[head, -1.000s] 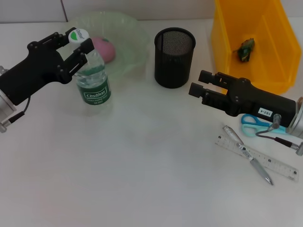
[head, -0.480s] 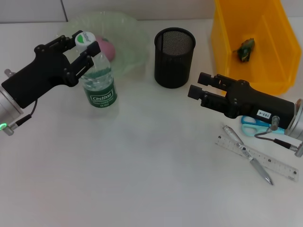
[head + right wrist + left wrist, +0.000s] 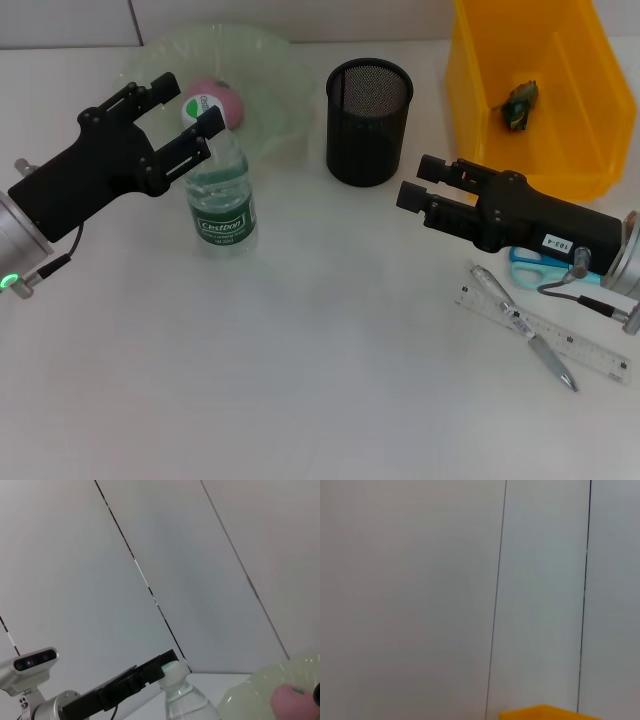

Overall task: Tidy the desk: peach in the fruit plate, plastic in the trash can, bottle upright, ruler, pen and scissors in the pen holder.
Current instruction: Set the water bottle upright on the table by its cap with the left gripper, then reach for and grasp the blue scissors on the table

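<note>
Standing upright beside the fruit plate [image 3: 275, 75], the water bottle [image 3: 222, 195] sits between the left gripper's [image 3: 187, 114] spread fingers. Peach [image 3: 222, 100] is plated, plastic [image 3: 520, 103] binned. Scissors [image 3: 540, 262], pen [image 3: 522, 325], ruler [image 3: 585, 347] remain outside the pen holder [image 3: 369, 120], near the unclenched right gripper [image 3: 425, 187].

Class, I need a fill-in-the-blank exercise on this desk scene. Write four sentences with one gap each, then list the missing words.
1. The pink peach lies inside the pale green ______.
2. The clear plastic water bottle with a green label stands ______ on the white desk.
3. The crumpled green plastic scrap sits in the ______ bin.
4. The silver pen lies across the clear ______, near the right gripper; the left gripper is at the bottle's neck.

Missing words: plate; upright; yellow; ruler
</note>
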